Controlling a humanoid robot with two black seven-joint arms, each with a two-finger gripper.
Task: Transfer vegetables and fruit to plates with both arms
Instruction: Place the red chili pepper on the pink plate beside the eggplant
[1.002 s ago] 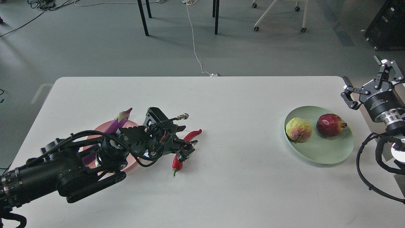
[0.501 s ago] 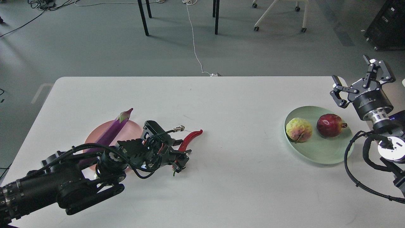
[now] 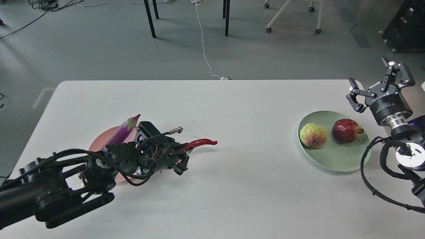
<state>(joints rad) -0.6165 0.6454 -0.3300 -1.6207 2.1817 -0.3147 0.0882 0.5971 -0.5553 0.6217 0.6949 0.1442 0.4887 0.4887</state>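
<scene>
My left gripper (image 3: 179,159) is shut on the red chili pepper (image 3: 201,143) and holds it above the white table, just right of the pale pink plate (image 3: 99,141). The chili's tip points right. The purple eggplant (image 3: 123,130) lies across the pink plate, partly hidden by my left arm. The pale mint green plate (image 3: 345,159) at the right holds the bumpy yellow-green fruit (image 3: 312,135) and the dark red pomegranate (image 3: 346,130). My right gripper (image 3: 378,81) is open and empty, raised beyond the green plate's far right edge.
The white table (image 3: 232,186) spans the view. Beyond its far edge are a grey floor, table legs, a white cable (image 3: 204,49) and a chair base (image 3: 292,16). Looped black cables (image 3: 382,179) hang from my right arm beside the green plate.
My left gripper has lifted the chili off the table and drawn it left, toward the pink plate; the chili now lies level. My right gripper has shifted slightly left and stays open.
</scene>
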